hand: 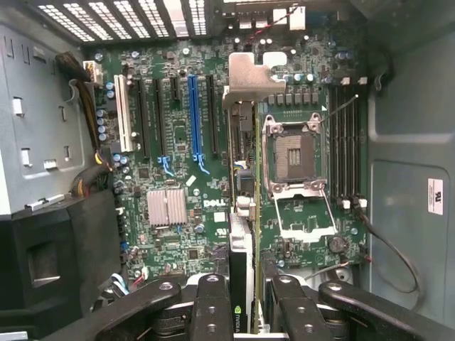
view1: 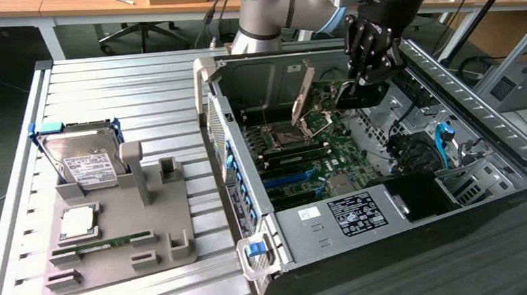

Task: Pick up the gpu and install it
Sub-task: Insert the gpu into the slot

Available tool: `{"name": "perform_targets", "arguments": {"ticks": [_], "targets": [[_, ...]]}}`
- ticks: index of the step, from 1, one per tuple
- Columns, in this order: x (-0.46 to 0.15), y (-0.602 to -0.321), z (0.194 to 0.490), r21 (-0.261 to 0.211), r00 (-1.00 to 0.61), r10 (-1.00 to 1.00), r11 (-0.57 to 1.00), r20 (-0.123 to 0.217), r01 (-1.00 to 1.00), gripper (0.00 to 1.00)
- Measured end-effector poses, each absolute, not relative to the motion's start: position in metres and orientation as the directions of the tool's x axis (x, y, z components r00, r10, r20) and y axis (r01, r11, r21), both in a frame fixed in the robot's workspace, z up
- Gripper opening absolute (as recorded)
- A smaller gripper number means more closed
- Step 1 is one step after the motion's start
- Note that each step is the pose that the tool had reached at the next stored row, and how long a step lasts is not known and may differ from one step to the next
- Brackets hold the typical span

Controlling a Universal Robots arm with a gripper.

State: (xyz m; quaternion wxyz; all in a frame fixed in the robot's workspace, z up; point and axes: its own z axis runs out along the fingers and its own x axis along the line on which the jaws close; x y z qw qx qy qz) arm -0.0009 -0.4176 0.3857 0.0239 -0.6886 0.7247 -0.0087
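Hanging inside the open computer case (view1: 237,155) over its motherboard (hand: 178,177), hand (hand: 247,305) clamped on the gpu (hand: 240,249).

1. The arm (view1: 266,12) is being recorded as a thick silver-grey cylinder with a pale blue joint cap (view1: 327,24).
2. The gripper (view1: 368,78) is being noted as black throughout, built of jointed metal links.
3. In the wrist view, its fingers (hand: 212,309) are being seen as black bars, each fitted with round pivot screws (hand: 211,279).
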Motion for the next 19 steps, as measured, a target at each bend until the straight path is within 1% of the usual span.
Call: {"name": "perform_targets", "arguments": {"ticks": [5,8,19], "targets": [[-0.0009,-0.4176,0.3855,-0.046,-0.022,-1.0,0.023,-0.023,-0.999,0.27],[-0.0009,-0.4176,0.3849,-0.046,0.046,-0.999,-0.045,-0.022,-0.998,0.27],[-0.0009,-0.4176,0.3843,-0.046,0.116,-0.993,-0.115,-0.022,-0.992,0.27]]}}
